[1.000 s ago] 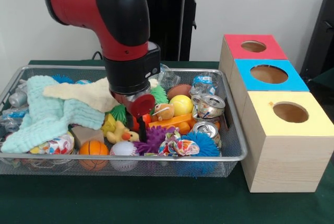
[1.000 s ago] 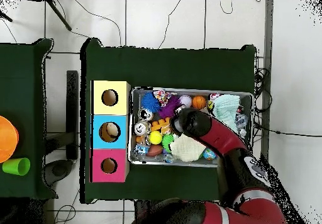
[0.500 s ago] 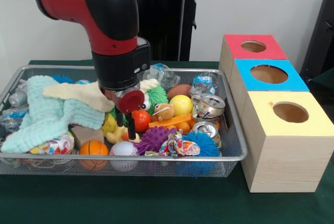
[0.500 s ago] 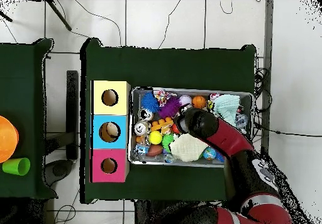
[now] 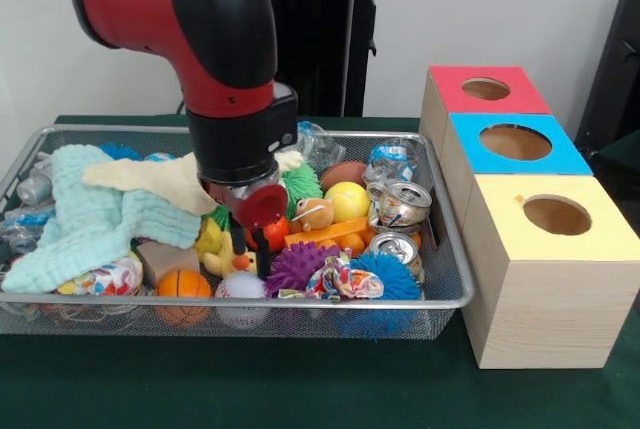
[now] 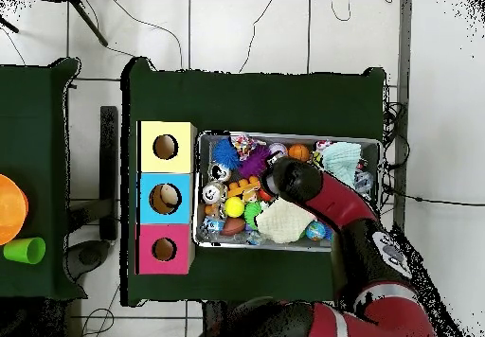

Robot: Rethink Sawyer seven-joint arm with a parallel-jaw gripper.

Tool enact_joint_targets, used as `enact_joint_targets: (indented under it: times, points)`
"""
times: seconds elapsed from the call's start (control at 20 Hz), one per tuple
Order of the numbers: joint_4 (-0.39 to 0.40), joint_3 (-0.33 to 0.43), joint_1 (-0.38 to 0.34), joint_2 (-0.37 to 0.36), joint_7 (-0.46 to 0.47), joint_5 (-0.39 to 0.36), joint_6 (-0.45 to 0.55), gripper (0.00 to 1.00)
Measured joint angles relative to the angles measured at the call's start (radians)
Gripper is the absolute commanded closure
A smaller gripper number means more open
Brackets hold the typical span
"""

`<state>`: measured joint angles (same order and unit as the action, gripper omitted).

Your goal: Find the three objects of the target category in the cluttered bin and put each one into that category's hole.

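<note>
Pincer (image 5: 250, 241) hangs low in the wire bin (image 5: 445, 249), fingers parted around nothing, beside the orange ball (image 5: 276, 233) at its 3 o'clock. Best centre over one toy and descend straight, avoiding the yellow duck (image 5: 228, 254).

A wire mesh bin (image 5: 452, 279) crowded with toys, cans and cloths is seen on the green-covered bench (image 5: 300, 389), and the red and black arm (image 5: 215, 59) is lowered into its middle, where the hand (image 5: 250, 241) is dipped among a yellow duck (image 5: 228, 257) and an orange-red toy (image 5: 275, 232); its fingers are parted. To the right of the bin, three wooden boxes are lined up touching one another, the yellow-topped box (image 5: 545, 269) nearest, the blue-topped box (image 5: 510, 144) behind it and the red-topped box (image 5: 482, 91) farthest, each with a round hole in its top.
</note>
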<state>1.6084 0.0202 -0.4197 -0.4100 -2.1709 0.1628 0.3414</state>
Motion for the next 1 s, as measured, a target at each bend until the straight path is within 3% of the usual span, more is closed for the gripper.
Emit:
enact_joint_targets:
  times: [0.4, 1.0]
  points:
    - [-0.073, 0.0, 0.069, 0.051, 0.0, 0.0, -0.001, 0.0]
    - [-0.111, 0.011, 0.034, 0.075, 0.0, 0.0, 0.016, 0.0]
